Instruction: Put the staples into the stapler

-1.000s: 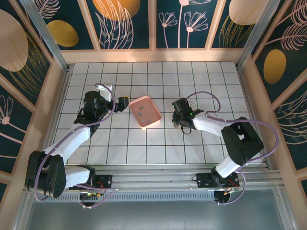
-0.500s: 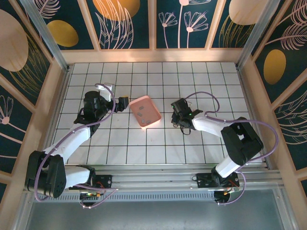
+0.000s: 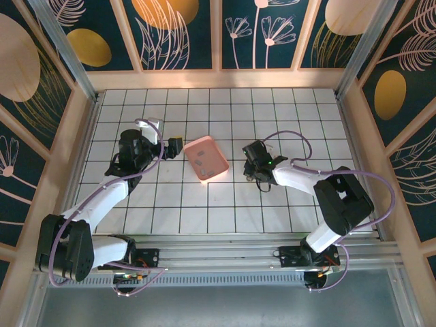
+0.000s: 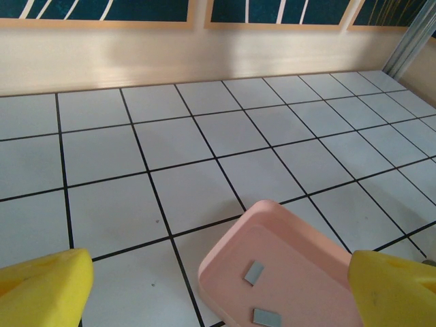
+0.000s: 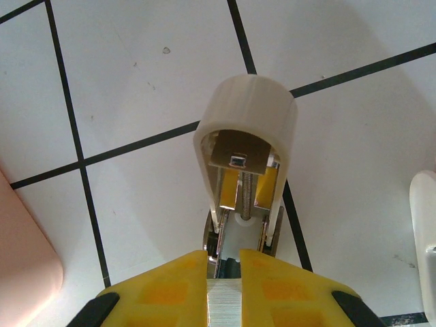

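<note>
The stapler (image 5: 248, 112) is seen at frame centre, with a strip of staples at its lower end between the fingers of the right gripper (image 5: 223, 266). A spring is exposed inside. A pink tray (image 5: 24, 266) is glimpsed lower left.

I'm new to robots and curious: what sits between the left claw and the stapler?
Seen from above, a pink tray holding staples lies between the left claw and the stapler.
</note>
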Tool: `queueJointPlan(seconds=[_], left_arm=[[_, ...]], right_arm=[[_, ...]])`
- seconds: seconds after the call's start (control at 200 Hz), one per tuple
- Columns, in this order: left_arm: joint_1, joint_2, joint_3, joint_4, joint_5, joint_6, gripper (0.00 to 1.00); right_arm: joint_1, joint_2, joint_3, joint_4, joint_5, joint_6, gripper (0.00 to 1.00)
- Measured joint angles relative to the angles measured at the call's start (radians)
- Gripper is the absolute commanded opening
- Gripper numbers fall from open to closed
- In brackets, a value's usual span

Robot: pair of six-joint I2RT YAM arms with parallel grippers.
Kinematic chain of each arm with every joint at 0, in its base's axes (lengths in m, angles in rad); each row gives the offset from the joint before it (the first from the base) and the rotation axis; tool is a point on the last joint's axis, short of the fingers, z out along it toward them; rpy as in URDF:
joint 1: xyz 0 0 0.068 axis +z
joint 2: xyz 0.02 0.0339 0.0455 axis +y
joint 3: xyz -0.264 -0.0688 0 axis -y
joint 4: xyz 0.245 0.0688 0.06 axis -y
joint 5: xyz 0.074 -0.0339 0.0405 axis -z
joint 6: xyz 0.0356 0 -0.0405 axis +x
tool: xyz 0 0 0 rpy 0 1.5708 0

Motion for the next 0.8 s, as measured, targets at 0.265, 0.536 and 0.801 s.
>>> queueJointPlan(seconds=[0.265,0.536,0.801], left_arm=[[0.000,0.000,0.000,0.000,0.000,0.000,0.96],[0.000,0.002,0.000,0.000,0.000,0.000,0.96],[0.000,0.002,0.000,0.000,0.000,0.000,0.96]], right_arm=[[0.002,0.000,0.000,-0.001,0.001,0.000,0.16],[0.007,0.002,0.000,-0.002,0.004,0.000,0.16],[0.018,0.002,0.000,-0.010,0.010,0.000,0.16]])
